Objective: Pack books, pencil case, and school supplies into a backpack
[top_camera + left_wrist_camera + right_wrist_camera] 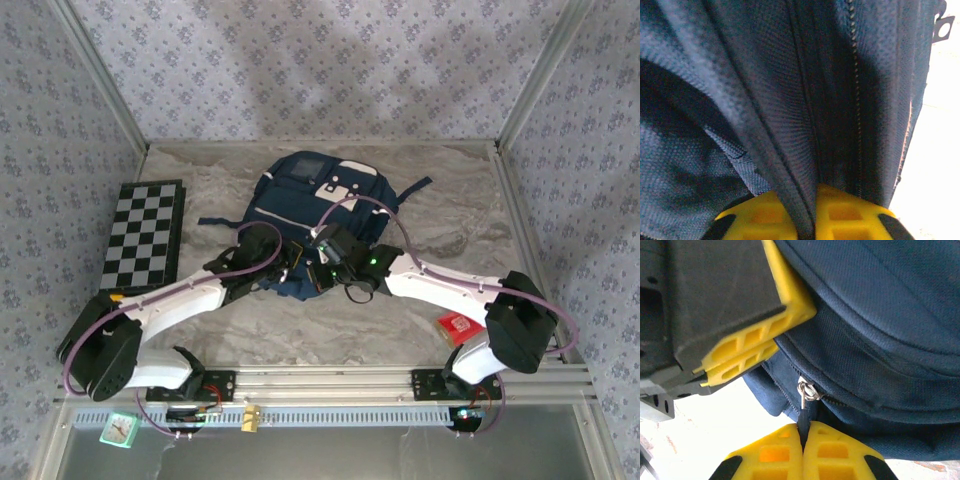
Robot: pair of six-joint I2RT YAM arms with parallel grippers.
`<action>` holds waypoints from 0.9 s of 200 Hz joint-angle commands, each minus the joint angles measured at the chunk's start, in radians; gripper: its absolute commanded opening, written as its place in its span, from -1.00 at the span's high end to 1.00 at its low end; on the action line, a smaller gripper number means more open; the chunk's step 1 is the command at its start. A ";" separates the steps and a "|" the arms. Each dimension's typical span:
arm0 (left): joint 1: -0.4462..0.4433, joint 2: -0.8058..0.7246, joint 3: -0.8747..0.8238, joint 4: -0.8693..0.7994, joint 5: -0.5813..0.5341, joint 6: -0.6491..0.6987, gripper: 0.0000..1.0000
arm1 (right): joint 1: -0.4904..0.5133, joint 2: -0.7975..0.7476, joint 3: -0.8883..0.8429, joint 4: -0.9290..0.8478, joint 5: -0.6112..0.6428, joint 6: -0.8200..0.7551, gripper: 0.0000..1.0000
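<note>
Grey marbled surface [300, 340]: walled on three sides by patterned wallpaper.
Large navy blue fabric backpack [318, 205]: white and grey patches; lies mid-surface, just beyond both arms.
Left pincer [812, 222]: clenched on a fold of navy fabric beside the zip teeth.
Right pincer [804, 452]: clenched on the dark pull tab [803, 417] hanging from the small metal zip slider [807, 390].
Step, as judged: working the zip. Keep the held fabric taut and draw the tab along the line of teeth, not away from it, or the tab may slip free.
Backpack contents: interior hidden; cannot tell.
Outside the bag: small flat red packet [458, 325] on the surface near the right arm's base; black-and-white checkered board [145, 235] at the left edge.
</note>
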 commanded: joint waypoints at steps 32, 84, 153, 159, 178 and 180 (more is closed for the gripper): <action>0.039 -0.071 0.036 -0.106 -0.031 0.117 1.00 | 0.004 -0.069 0.005 -0.125 0.095 -0.016 1.00; 0.170 -0.193 -0.017 -0.187 0.061 0.272 1.00 | -0.082 -0.162 -0.079 -0.227 0.102 -0.019 1.00; 0.324 -0.266 0.026 -0.338 0.193 0.492 1.00 | -0.302 -0.147 -0.056 -0.265 0.081 -0.103 1.00; 0.333 -0.262 0.036 -0.356 0.200 0.510 1.00 | -0.321 -0.143 -0.051 -0.259 0.081 -0.104 1.00; 0.345 -0.249 0.053 -0.378 0.224 0.549 1.00 | -0.368 -0.115 -0.034 -0.249 0.090 -0.108 1.00; 0.347 -0.248 0.054 -0.381 0.225 0.551 1.00 | -0.371 -0.113 -0.031 -0.251 0.092 -0.108 1.00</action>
